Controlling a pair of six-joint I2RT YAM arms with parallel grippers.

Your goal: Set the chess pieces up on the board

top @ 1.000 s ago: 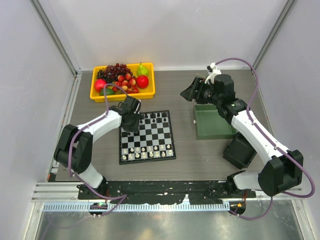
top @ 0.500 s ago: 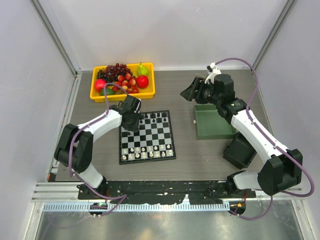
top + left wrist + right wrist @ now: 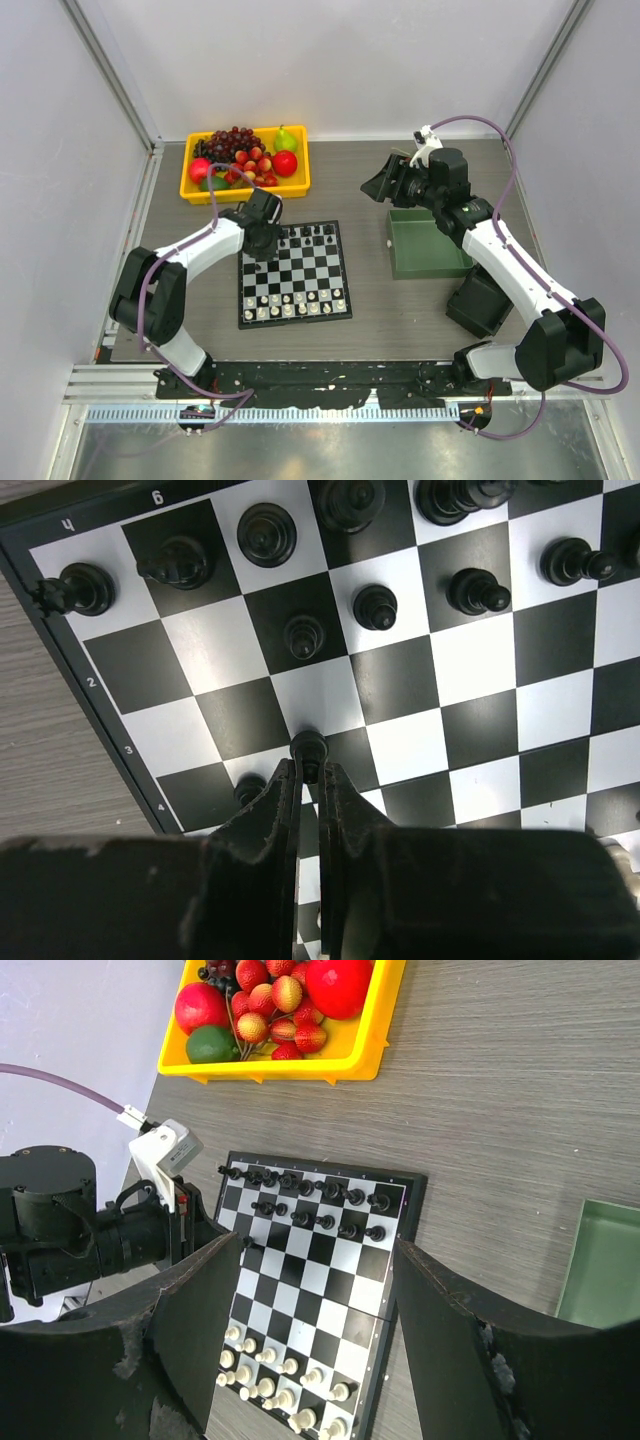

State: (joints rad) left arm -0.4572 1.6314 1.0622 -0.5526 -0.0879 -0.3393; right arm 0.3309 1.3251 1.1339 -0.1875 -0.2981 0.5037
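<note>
The board (image 3: 293,272) lies in the middle of the table. Black chess pieces (image 3: 310,233) fill its far rows and white ones (image 3: 295,303) its near rows. My left gripper (image 3: 262,245) is at the board's far left corner. In the left wrist view the left gripper (image 3: 309,770) is shut on a black pawn (image 3: 308,746) that stands apart from the others, a few squares in from the board's (image 3: 480,660) left edge. Another black piece (image 3: 249,788) peeks out beside the left finger. My right gripper (image 3: 385,180) hangs open and holds nothing, high over the table, right of the board (image 3: 330,1290).
A yellow tray (image 3: 245,192) of fruit stands behind the board, close to the left arm. A green tray (image 3: 398,250) sits right of the board, under the right arm. Grey walls close in the table on three sides.
The left gripper's jaws have narrowed onto the black pawn. Neither arm has visibly shifted, and the right gripper stays open.
</note>
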